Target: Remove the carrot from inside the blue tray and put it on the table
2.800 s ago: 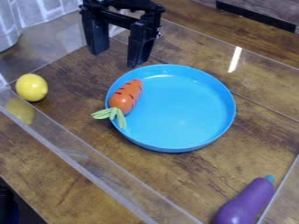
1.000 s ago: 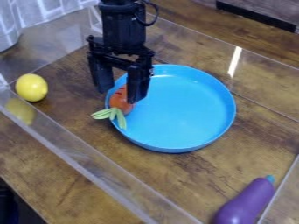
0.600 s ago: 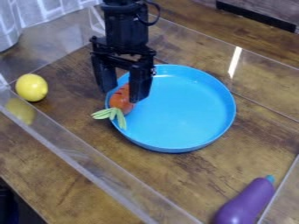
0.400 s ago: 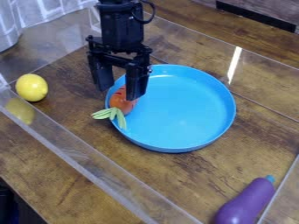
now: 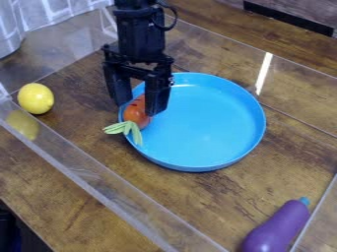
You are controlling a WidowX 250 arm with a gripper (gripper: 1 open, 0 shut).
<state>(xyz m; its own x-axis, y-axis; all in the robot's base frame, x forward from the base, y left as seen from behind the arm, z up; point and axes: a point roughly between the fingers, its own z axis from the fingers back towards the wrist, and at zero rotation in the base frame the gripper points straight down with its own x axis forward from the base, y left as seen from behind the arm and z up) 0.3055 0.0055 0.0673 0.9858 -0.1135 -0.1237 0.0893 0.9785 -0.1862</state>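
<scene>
While the blue tray [image 5: 211, 128] holds the carrot [image 5: 137, 110], the claw [image 5: 138, 100] hovers with its fingers spread over it.

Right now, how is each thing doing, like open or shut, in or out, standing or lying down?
Pincer: open, at the carrot, one finger on each side.
Carrot: in the tray, lying down, leafy top over the rim.
Blue tray: flat on the table, holding the carrot.
Lemon: out of the tray, lying on the table.
Eggplant: out of the tray, lying down.
</scene>
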